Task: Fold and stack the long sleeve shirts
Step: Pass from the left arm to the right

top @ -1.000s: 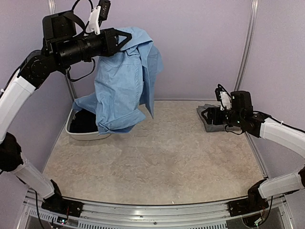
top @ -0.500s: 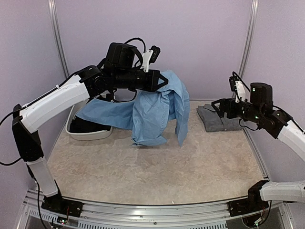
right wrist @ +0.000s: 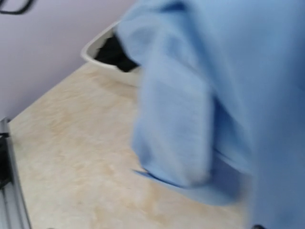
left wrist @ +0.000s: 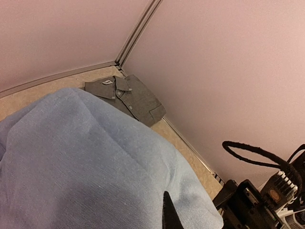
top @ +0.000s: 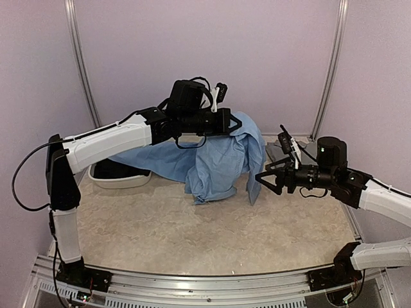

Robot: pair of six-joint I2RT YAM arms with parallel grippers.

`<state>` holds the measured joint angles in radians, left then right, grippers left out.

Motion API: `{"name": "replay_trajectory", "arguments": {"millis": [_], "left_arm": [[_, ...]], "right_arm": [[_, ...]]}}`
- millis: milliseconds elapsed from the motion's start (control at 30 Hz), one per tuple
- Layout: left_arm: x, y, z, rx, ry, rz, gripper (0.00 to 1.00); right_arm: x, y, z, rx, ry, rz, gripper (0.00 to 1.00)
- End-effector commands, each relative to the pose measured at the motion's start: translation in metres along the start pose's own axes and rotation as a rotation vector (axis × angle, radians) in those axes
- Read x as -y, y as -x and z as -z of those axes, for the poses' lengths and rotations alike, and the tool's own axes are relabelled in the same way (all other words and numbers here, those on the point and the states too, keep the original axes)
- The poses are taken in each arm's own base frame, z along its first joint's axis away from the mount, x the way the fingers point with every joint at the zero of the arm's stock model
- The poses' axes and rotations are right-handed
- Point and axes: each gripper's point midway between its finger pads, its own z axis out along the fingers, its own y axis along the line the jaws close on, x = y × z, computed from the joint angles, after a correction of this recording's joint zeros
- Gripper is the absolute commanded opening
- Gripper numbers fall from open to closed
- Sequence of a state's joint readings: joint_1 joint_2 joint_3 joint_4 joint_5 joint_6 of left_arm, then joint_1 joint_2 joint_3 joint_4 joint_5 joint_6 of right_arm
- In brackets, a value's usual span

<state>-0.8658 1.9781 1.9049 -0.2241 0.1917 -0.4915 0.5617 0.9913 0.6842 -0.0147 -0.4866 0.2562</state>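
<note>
My left gripper is shut on the light blue shirt and holds it above the middle of the table. The shirt hangs down, its lower folds touch the table, and one part trails back to the tub. In the left wrist view the blue cloth covers all but one black fingertip. My right gripper is open and empty, just right of the hanging sleeve. The right wrist view shows the blurred blue shirt close ahead. The grey shirt lies folded in the far right corner.
A white plastic tub stands at the far left with black cloth inside. Purple walls close off the back and sides. The grey shirt is partly hidden behind my right arm. Beige tabletop lies in front.
My left arm has swung down and to the right, carrying the blue shirt from high over the tub to the table's middle. My right gripper left the grey shirt and moved left toward the hanging sleeve.
</note>
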Motion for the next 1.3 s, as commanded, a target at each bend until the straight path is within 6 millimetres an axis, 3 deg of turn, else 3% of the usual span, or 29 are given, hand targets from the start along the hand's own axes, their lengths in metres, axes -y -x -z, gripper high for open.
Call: {"name": "replay_trajectory", "arguments": {"millis": [0, 100, 233, 367, 467, 733, 933, 1033, 1133, 1267], "left_arm": [[0.037, 0.021, 0.003, 0.089, -0.155, 0.064, 0.0], [0.041, 0.017, 0.001, 0.084, -0.187, 0.095, 0.0], [0.05, 0.013, 0.006, 0.092, -0.234, 0.139, 0.0], [0.055, 0.008, 0.012, 0.088, -0.257, 0.163, 0.0], [0.055, 0.004, 0.012, 0.079, -0.261, 0.164, 0.0], [0.057, -0.003, 0.007, 0.061, -0.275, 0.163, 0.0], [0.056, -0.001, 0.008, 0.07, -0.267, 0.16, 0.0], [0.056, -0.001, 0.009, 0.071, -0.271, 0.163, 0.01], [0.056, -0.001, 0.009, 0.074, -0.275, 0.167, 0.01], [0.058, -0.004, 0.015, 0.077, -0.291, 0.173, 0.03]], "right_arm": [[-0.017, 0.018, -0.02, 0.053, 0.067, 0.026, 0.85], [-0.005, 0.02, -0.029, 0.055, 0.005, 0.015, 0.85], [0.012, 0.037, -0.031, 0.104, -0.095, 0.021, 0.82], [0.01, 0.051, -0.035, 0.121, -0.09, 0.061, 0.78], [0.0, 0.051, -0.042, 0.108, -0.018, 0.073, 0.67], [0.006, 0.032, -0.048, 0.08, -0.021, 0.026, 0.44], [0.009, 0.027, -0.044, 0.081, -0.04, 0.014, 0.39], [0.012, 0.028, -0.042, 0.087, -0.063, 0.012, 0.25], [0.019, 0.03, -0.041, 0.093, -0.105, 0.008, 0.02], [0.03, 0.036, -0.034, 0.1, -0.191, 0.008, 0.0]]}}
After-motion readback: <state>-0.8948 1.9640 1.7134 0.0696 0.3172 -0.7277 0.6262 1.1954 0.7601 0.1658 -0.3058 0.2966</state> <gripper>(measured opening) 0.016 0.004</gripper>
